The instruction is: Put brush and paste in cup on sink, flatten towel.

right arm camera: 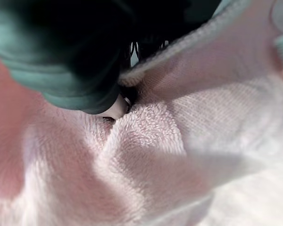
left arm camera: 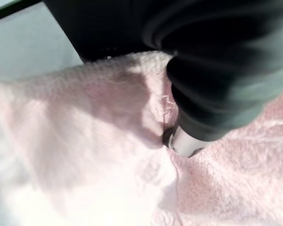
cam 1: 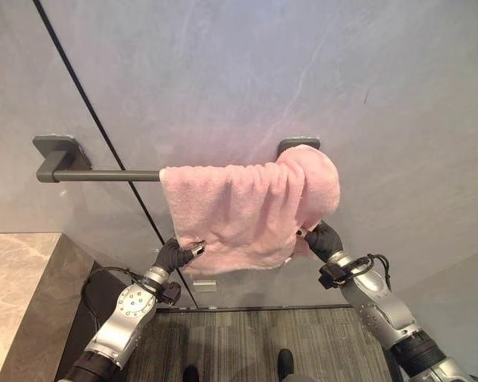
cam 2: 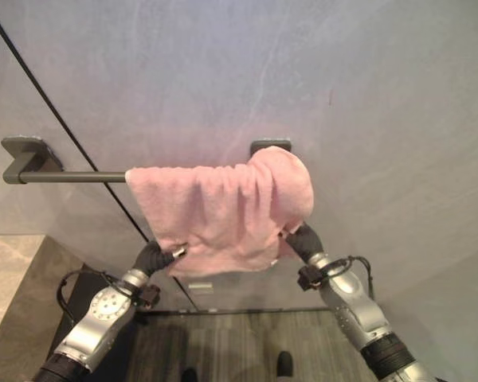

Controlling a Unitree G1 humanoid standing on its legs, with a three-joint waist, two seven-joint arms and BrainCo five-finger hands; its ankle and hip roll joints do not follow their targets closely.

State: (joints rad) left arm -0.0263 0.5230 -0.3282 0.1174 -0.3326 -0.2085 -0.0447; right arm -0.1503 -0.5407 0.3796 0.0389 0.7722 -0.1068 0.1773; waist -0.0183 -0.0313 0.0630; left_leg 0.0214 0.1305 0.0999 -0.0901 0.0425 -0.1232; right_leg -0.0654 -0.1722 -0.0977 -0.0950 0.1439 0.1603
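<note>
A pink towel (cam 1: 239, 211) hangs over a grey bar (cam 1: 103, 174) on the wall, creased across its middle and bunched into a hump at its right end. My left hand (cam 1: 175, 256) pinches the towel's lower left corner; in the left wrist view the cloth (left arm camera: 85, 155) puckers where a finger (left arm camera: 184, 141) presses in. My right hand (cam 1: 325, 241) grips the lower right edge under the hump, and the right wrist view shows a fold of towel (right arm camera: 179, 141) gathered against the hand (right arm camera: 75, 70).
The bar's left bracket (cam 1: 60, 151) and right bracket (cam 1: 299, 145) are fixed to the grey wall. A dark seam (cam 1: 103, 135) runs down the wall behind the bar. A stone counter (cam 1: 16, 286) lies at lower left, with striped floor (cam 1: 247, 342) below.
</note>
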